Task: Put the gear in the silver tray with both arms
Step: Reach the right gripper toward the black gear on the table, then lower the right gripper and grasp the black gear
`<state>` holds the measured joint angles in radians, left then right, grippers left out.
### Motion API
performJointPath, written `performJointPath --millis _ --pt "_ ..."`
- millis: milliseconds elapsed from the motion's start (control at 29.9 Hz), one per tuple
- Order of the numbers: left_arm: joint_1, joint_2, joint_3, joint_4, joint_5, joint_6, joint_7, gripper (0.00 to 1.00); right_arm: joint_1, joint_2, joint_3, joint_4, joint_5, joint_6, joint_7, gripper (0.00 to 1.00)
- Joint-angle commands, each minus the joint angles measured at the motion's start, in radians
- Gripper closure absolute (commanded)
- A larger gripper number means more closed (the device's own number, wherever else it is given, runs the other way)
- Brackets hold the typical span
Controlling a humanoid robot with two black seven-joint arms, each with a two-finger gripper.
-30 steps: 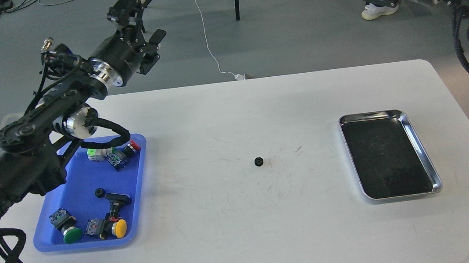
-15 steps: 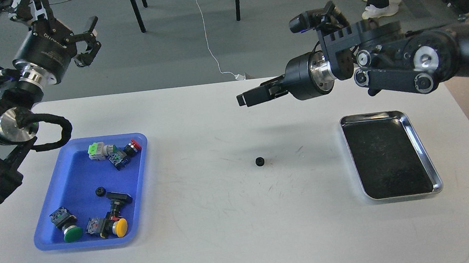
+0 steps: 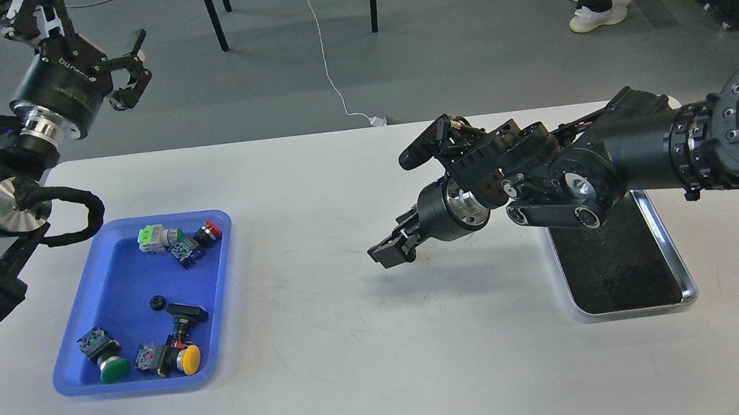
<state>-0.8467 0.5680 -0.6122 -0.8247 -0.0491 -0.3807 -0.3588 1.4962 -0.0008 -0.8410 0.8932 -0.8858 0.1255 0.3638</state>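
The small black gear does not show on the table; my right gripper (image 3: 388, 252) hangs low over the middle of the table, right over the place where it lay, and hides it. Its fingers point down and left and overlap, so I cannot tell whether they are apart. The silver tray (image 3: 668, 239) lies at the right, its far half covered by my right forearm; what shows of its dark bottom is bare. My left gripper (image 3: 86, 32) is raised beyond the table's far left corner, open and empty.
A blue plastic tray (image 3: 115, 285) at the left holds several push-button switches and another small black gear-like part (image 3: 157, 303). Chair legs, cables and a person's legs are on the floor behind the table.
My right arm has swung in and come down from above the far edge to just over the gear's place, covering it. My left gripper has moved to the left and a little up.
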Motion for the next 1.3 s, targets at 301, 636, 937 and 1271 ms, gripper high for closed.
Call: performJointPath --millis 301,636,937,1271 --pt "0.004 0.027 0.0 -0.007 0.0 0.0 0.0 0.03 -0.056 0.001 -0.021 -0.077 -0.012 -0.004 -0.002 0.28" --pt "0.012 0.035 0.0 -0.007 0.0 0.0 -0.002 0.03 -0.123 0.001 -0.018 -0.099 -0.012 -0.11 -0.002 0.33" --pt "0.012 0.036 0.0 -0.007 0.0 0.0 -0.002 0.03 -0.171 0.001 -0.023 -0.12 -0.015 -0.193 -0.002 0.34" --pt "0.02 0.049 0.0 -0.007 0.0 -0.001 -0.003 0.03 -0.195 0.001 -0.023 -0.12 -0.024 -0.218 0.0 0.38"
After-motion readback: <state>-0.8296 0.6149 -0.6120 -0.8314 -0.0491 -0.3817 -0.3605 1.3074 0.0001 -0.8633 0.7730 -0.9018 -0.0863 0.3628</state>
